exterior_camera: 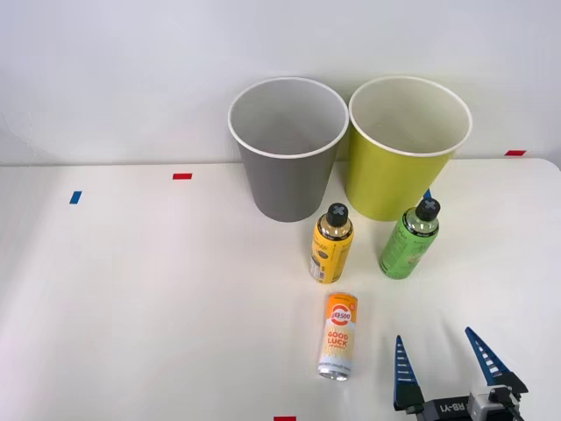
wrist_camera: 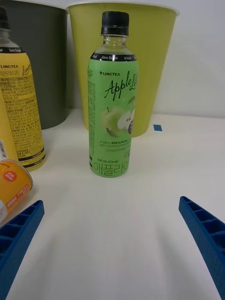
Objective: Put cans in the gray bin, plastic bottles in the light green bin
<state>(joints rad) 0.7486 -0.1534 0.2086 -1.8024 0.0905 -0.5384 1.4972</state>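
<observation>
In the front view, the right gripper sits at the lower right of the frame with its blue fingers spread wide and holding nothing. The orange can lies on its side at lower centre, just left of the gripper. The green Apple tea bottle and the yellow tea bottle stand upright further up, in front of the light green bin and the gray bin. Both bins look empty. In the right wrist view, the green bottle stands centred between the spread fingers, well ahead, with the can close beside one finger. A forward reach risks nudging the can so that it rolls, and a high or glancing contact could topple the tall, narrow bottle.
</observation>
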